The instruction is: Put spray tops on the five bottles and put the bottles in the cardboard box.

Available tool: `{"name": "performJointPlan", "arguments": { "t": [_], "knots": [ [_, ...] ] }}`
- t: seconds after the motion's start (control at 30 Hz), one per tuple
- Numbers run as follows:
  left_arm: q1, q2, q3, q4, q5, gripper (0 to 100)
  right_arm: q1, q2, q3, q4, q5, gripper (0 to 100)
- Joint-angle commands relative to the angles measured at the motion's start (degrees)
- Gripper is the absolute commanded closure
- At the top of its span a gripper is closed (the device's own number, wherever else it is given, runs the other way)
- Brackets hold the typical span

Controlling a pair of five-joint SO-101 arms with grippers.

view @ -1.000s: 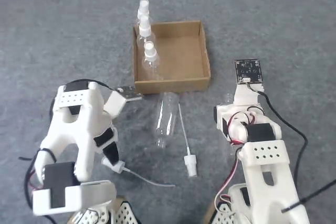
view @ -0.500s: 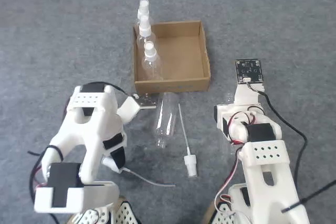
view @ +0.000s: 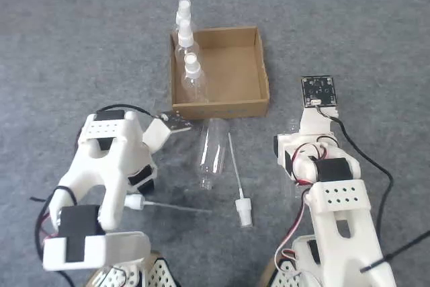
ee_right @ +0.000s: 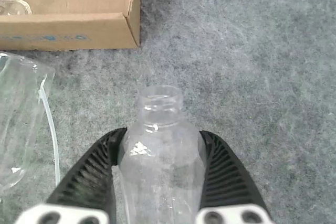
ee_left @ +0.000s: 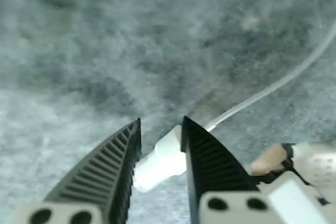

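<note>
My left gripper (ee_left: 160, 124) is closing on a white spray top (ee_left: 157, 162), whose thin tube (ee_left: 273, 83) runs out over the grey mat. From above, that spray top (view: 134, 201) pokes out beside the left arm, its tube pointing right. My right gripper (ee_right: 161, 135) is shut on an open-necked clear bottle (ee_right: 160, 153) held upright in front of the cardboard box (ee_right: 79, 24). A second capless bottle (view: 213, 152) lies on the mat below the box (view: 255, 65), next to a loose spray top (view: 243, 212). Three capped bottles (view: 193, 75) stand along the box's left wall.
The grey mat (view: 80, 52) covers the table. The right arm's base and cables (view: 336, 220) fill the lower right, and the left arm's base (view: 94, 247) the lower left. The right half of the box floor is bare.
The left arm shifted slightly and came down to the spray top. The tube, which lay curved on the mat, now sticks out straight to the right. The right arm kept still.
</note>
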Motion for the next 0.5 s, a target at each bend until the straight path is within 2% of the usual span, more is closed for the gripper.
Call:
{"name": "performJointPlan", "arguments": {
  "t": [0.0, 0.2, 0.4, 0.47],
  "knots": [
    [-4.48, -0.53, -5.85, -2.81, 0.00, 90, 0.75, -1.98, -0.35, -1.27, 1.23, 99.0],
    [-12.31, -0.62, -18.24, -1.05, 0.00, 90, 0.75, -1.98, 0.26, -2.33, 1.23, 99.0],
    [-15.56, -0.62, -30.46, 15.74, 0.09, 90, 0.75, -1.98, 0.26, -2.51, 1.23, 99.0],
    [-15.74, -0.62, -31.69, 17.67, 1.93, 90, 0.75, -1.98, 0.26, -2.51, 1.23, 99.0]
  ]
}}
